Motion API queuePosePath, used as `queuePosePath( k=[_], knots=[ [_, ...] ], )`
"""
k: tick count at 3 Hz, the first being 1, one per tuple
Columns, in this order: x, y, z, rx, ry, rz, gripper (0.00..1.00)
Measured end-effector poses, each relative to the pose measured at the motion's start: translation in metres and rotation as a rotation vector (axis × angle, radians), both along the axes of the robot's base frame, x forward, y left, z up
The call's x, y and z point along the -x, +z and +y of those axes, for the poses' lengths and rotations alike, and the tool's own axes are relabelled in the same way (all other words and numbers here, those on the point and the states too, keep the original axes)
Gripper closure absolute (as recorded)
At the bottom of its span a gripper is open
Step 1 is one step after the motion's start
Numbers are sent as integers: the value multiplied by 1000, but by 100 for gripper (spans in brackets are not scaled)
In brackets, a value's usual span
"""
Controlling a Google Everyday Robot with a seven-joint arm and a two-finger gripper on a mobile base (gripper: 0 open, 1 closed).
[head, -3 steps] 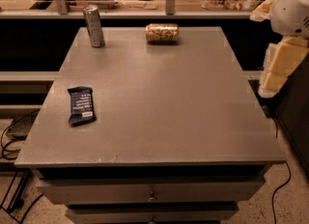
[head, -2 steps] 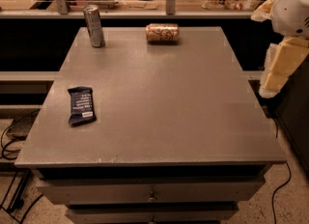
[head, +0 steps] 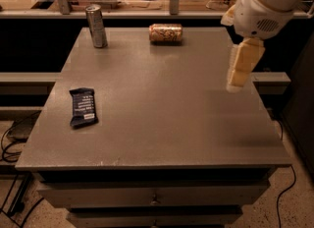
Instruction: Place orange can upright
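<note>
The orange can (head: 166, 33) lies on its side near the far edge of the grey table (head: 162, 109), about the middle of that edge. It is orange-tan with a mottled cream pattern, and its long axis runs left to right. My gripper (head: 240, 70) hangs from the white arm (head: 265, 6) above the table's right side. It is to the right of the can, nearer to me, and well apart from it. It holds nothing that I can see.
A tall slim silver can (head: 96, 19) stands upright at the far left of the table. A dark blue snack bar wrapper (head: 82, 106) lies flat on the left side. A shelf with clutter runs behind the table. Cables lie on the floor at left.
My arm and gripper have moved left, from beyond the table's right edge to above its right side. The cans and the wrapper have not moved.
</note>
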State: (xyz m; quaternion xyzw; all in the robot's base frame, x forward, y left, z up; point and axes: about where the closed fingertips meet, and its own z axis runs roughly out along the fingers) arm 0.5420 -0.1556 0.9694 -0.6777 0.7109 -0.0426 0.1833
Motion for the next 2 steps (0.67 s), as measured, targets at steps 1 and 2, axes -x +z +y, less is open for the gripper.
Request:
queuePosePath(
  k=[1, 2],
  knots=[
    [-35, -4, 34, -16, 59, -19, 0],
    [-77, -1, 68, -51, 109, -52, 0]
  ],
)
